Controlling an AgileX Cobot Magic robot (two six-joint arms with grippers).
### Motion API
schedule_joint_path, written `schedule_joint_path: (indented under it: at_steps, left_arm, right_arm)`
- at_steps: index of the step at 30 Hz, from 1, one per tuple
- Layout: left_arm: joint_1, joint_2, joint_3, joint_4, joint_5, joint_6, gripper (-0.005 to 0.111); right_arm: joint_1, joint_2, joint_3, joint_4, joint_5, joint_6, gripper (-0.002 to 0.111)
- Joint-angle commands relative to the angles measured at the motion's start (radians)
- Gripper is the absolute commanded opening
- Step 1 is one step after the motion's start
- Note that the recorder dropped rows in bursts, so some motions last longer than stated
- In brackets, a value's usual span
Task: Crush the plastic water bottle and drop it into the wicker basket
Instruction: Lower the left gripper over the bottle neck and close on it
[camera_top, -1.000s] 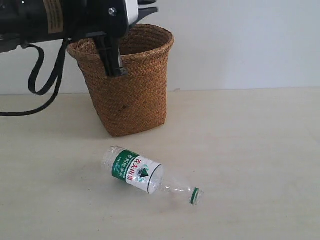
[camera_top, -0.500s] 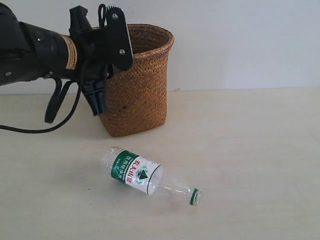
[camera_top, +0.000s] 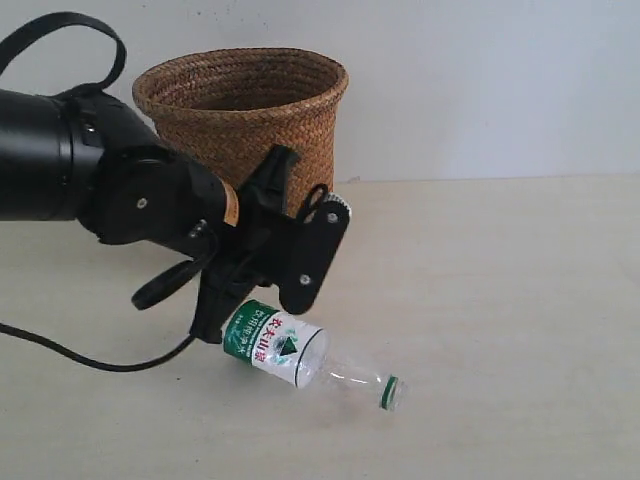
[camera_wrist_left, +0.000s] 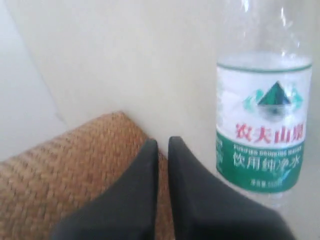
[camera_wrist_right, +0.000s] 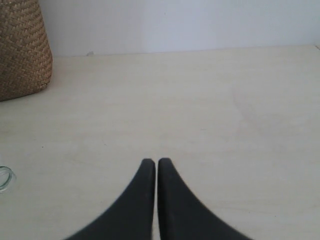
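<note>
The plastic water bottle lies on its side on the table, its green neck ring pointing right and its body still round. Behind it stands the wicker basket, upright. My left gripper hangs well above the table, over the bottle's base end, partly covering it. In the left wrist view the left gripper is shut with nothing between its fingers; the bottle's label lies alongside and the basket beyond. My right gripper is shut and empty over bare table, out of the exterior view.
The pale table runs back to a white wall. The left arm's black cable trails across the table at left. In the right wrist view the basket's side and a clear edge of the bottle show.
My left arm has come down from in front of the basket's rim to above the bottle's base, turning as it dropped. The bottle and basket have not moved.
</note>
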Motion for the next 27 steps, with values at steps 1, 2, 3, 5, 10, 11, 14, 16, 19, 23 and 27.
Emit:
schedule_joint_path:
  at_steps: [1,2,3,5,10,11,14,16,19,23,27]
  left_arm:
    - [-0.094,0.007,-0.06,-0.222,0.099,0.195,0.004]
    - [-0.112,0.019,-0.097,-0.291,0.173,0.218,0.004]
    - [-0.118,0.041,-0.129,-0.342,0.224,0.214,0.004]
    - [-0.12,0.089,-0.195,-0.404,0.299,0.206,0.004]
    - [-0.12,0.22,-0.341,-0.375,0.591,0.175,0.004]
    - [-0.12,0.249,-0.366,-0.375,0.633,0.155,0.004]
    - [-0.124,0.266,-0.394,-0.407,0.61,0.153,0.004]
    - [-0.124,0.268,-0.408,-0.5,0.506,0.153,0.004]
    - [-0.135,0.268,-0.42,-0.542,0.39,0.153,0.004]
    - [-0.157,0.278,-0.42,-0.529,0.397,0.153,0.004]
    - [-0.172,0.299,-0.42,-0.497,0.401,0.111,0.005]
  right_arm:
    - [-0.002,-0.006,0.0,0.001,-0.004,-0.001,0.0]
    - [-0.002,-0.006,0.0,0.001,-0.004,-0.001,0.0]
    - [-0.002,-0.006,0.0,0.001,-0.004,-0.001,0.0]
    - [-0.002,-0.006,0.0,0.001,-0.004,-0.001,0.0]
    - [-0.002,-0.006,0.0,0.001,-0.004,-0.001,0.0]
    - [-0.002,-0.006,0.0,0.001,-0.004,-0.001,0.0]
    - [-0.002,-0.006,0.0,0.001,-0.004,-0.001,0.0]
    - [-0.002,-0.006,0.0,0.001,-0.004,-0.001,0.0]
    - [-0.002,-0.006,0.0,0.001,-0.004,-0.001,0.0]
    - [-0.002,-0.006,0.0,0.001,-0.004,-0.001,0.0]
    - [-0.002,-0.006,0.0,0.001,-0.004,-0.001,0.0]
